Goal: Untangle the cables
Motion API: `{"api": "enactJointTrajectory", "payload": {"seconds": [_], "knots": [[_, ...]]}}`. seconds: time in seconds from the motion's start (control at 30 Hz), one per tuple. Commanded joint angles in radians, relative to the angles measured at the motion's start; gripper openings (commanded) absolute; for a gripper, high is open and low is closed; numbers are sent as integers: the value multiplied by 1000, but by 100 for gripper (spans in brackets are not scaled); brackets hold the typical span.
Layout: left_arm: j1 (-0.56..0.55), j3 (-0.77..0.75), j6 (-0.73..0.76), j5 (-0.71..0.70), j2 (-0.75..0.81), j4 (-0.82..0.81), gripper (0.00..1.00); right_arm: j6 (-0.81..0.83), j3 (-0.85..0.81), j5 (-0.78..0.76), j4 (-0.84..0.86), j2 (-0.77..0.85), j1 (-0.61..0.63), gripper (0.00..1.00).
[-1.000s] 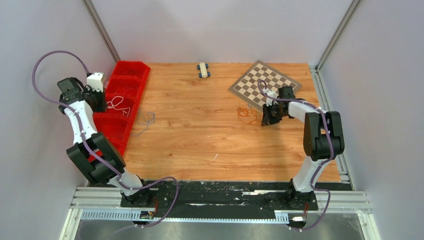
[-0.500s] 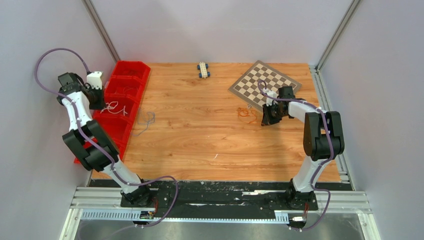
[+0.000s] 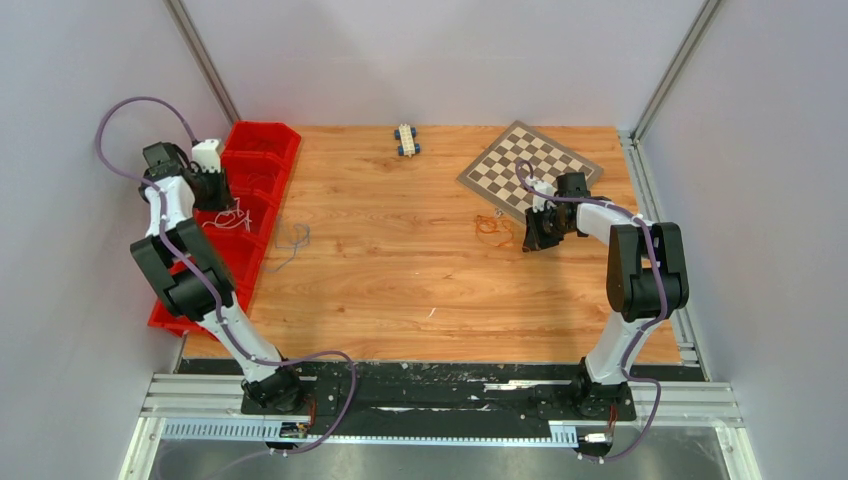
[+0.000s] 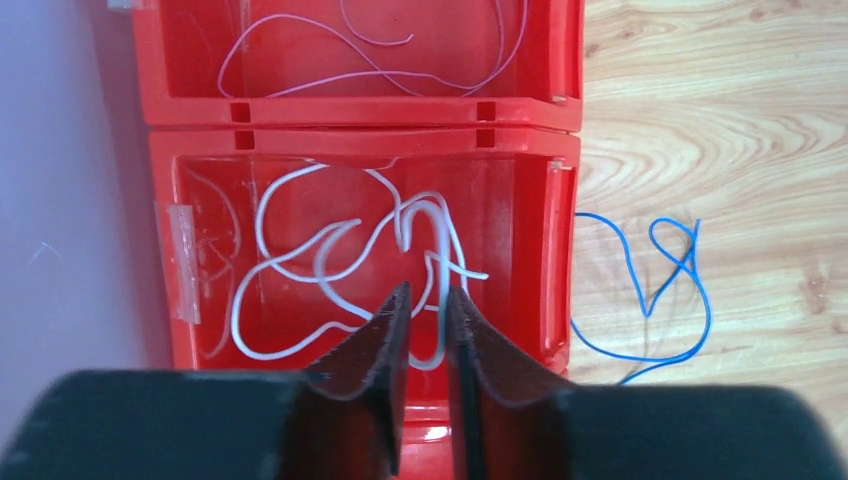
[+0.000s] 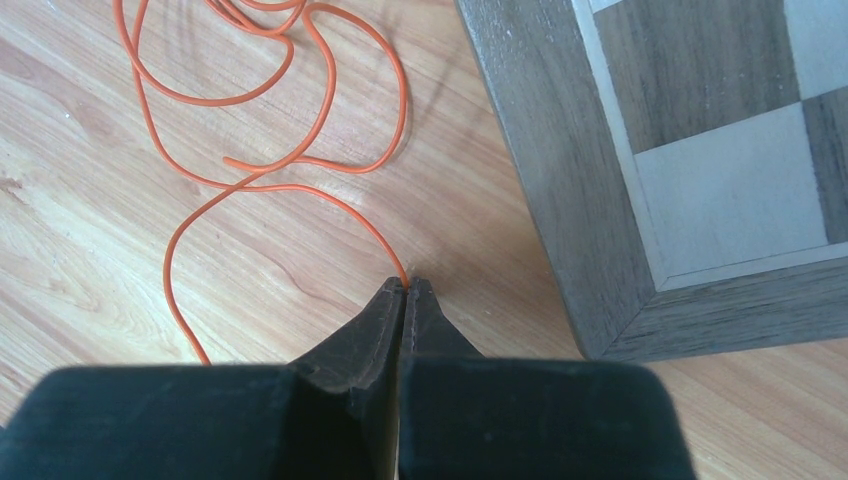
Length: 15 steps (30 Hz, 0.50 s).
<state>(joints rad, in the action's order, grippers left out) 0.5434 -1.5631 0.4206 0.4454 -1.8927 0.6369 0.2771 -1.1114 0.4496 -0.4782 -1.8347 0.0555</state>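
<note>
Wires judged all apart, no knot visible.
- Thin white wire (image 4: 300, 270) in red plastic bin (image 4: 360, 135) compartment, thin pink wire (image 4: 330, 78) in the next.
- Thin blue wire (image 4: 660, 290) alone on wooden counter (image 4: 720, 120).
- Left pincer (image 4: 425, 295) slightly spread above bin.
- Right pincer (image 5: 407, 285) pinches end of thin orange wire (image 5: 250, 170) beside grey-checked chessboard (image 5: 700, 150).
- Blue and orange likely left to stow.

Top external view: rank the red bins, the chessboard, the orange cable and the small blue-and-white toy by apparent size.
1. red bins, taken as one row
2. chessboard
3. orange cable and small blue-and-white toy: they cover about the same area here, so I leave them unranked.
</note>
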Motion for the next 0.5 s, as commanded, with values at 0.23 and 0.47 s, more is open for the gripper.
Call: {"api": "enactJointTrajectory", "payload": {"seconds": [0.23,0.47], "knots": [[-15,126,173,255,246,84,81,-17,44,-1,-57,-16,15,0],[-118,238,222,169,287,121,86,-7,28,10,-56,-29,14,0]]}}
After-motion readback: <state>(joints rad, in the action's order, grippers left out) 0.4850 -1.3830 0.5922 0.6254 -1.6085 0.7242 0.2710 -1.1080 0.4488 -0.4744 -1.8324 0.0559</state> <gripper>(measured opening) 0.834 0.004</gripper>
